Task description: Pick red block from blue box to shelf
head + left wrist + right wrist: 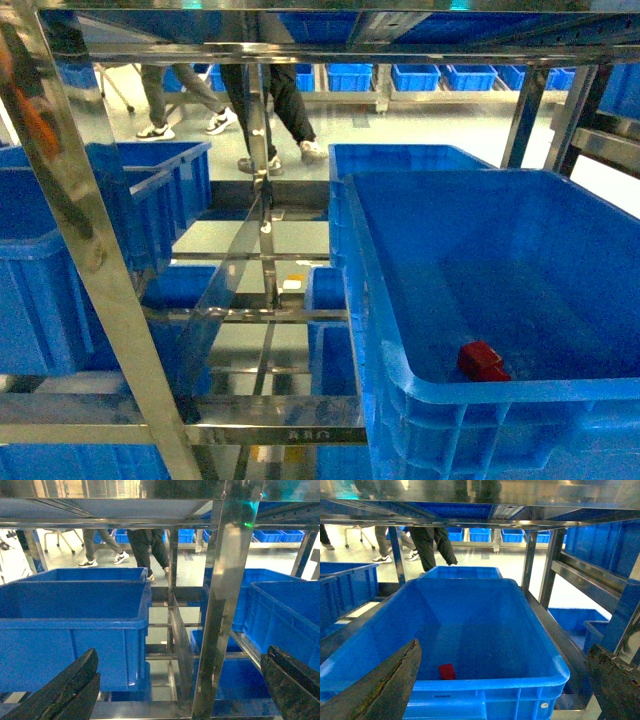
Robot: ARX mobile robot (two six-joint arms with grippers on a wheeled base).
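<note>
A: Red block (447, 671) placement? Left gripper (180, 685) first.

B: Spread wide, empty, facing a steel shelf (220, 605) post; no block there.

A: And rightward?

B: Block lies on the blue box (485, 684) floor by its near wall, at eleven o'clock from the right gripper (502, 680), which is released, holds nothing, and is nearer.

A small glossy red block (483, 361) lay on the floor of the blue box (372, 290), close against the near wall, at about seven o'clock from the box's middle. It sat slightly askew. The box (470, 682), a deep open-topped tub with a rolled rim, rested on a tier of the stainless-steel shelf (265, 419), whose shiny posts (220, 605) rose beside it.
</note>
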